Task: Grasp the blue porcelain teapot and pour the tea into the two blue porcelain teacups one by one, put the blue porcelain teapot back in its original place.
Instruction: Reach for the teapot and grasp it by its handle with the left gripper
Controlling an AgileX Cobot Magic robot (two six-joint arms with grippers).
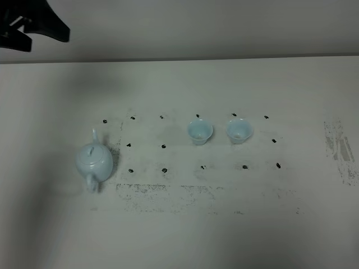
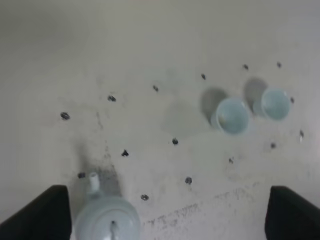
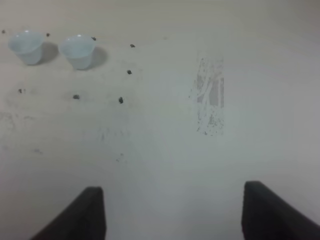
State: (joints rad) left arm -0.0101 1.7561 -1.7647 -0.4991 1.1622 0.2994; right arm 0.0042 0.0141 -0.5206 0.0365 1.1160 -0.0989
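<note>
The blue porcelain teapot (image 1: 94, 161) stands on the white table at the left, spout pointing away and handle toward the front. It also shows in the left wrist view as the teapot (image 2: 107, 222). The two blue porcelain teacups (image 1: 199, 131) (image 1: 239, 130) stand upright side by side near the middle, apart from each other. My left gripper (image 2: 167, 202) is open, high above the table, with nothing between its fingers (image 2: 42, 215). A dark part of the left arm (image 1: 33, 25) shows at the top left corner. My right gripper (image 3: 172, 200) is open over bare table, with the cups (image 3: 27, 46) (image 3: 77, 50) far off.
Small black marks (image 1: 164, 170) dot the table in rows around the cups. A scuffed grey patch (image 1: 339, 148) lies at the right. The table's far edge (image 1: 224, 58) meets a pale wall.
</note>
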